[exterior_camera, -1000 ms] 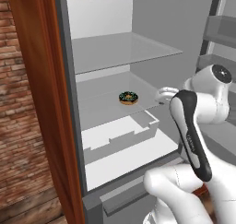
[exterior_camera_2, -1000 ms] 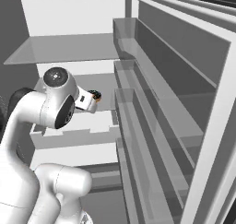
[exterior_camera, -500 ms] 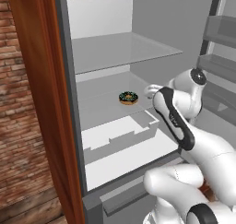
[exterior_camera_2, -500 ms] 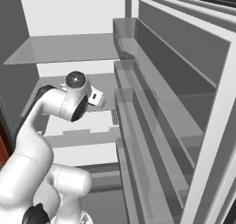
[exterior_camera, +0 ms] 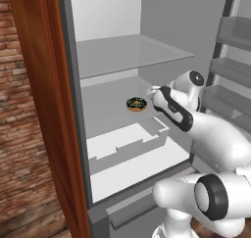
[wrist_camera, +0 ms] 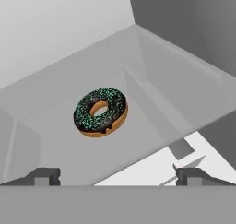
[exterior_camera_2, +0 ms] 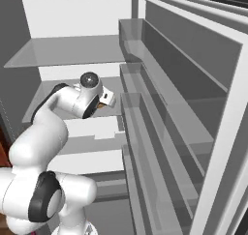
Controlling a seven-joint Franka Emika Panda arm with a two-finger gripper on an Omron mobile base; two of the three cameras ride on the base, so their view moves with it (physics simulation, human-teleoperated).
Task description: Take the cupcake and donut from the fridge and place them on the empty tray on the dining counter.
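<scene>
The donut (exterior_camera: 136, 104), tan with dark glaze and green sprinkles, lies on the middle shelf (exterior_camera: 105, 117) of the open fridge (exterior_camera: 68, 85). My gripper (exterior_camera: 153, 92) has reached in above that shelf, just right of the donut. In the hand view the donut (wrist_camera: 100, 111) lies flat a short way ahead of the gripper (wrist_camera: 118, 176), whose fingertips (wrist_camera: 44, 176) stand wide apart with nothing between them. The gripper is open. The cupcake, the tray and the dining counter are out of view.
A glass shelf (exterior_camera: 127, 53) hangs above the hand and a white drawer (exterior_camera: 127, 144) sits below the donut's shelf. The open door's bins (exterior_camera_2: 160, 108) stand close on the right. A red-brown wood panel (exterior_camera: 39, 109) and a brick wall (exterior_camera: 14, 134) flank the left.
The arm has swung left and deeper into the fridge, bringing the hand close to the donut. The jaws have stayed open and the donut has not moved.
</scene>
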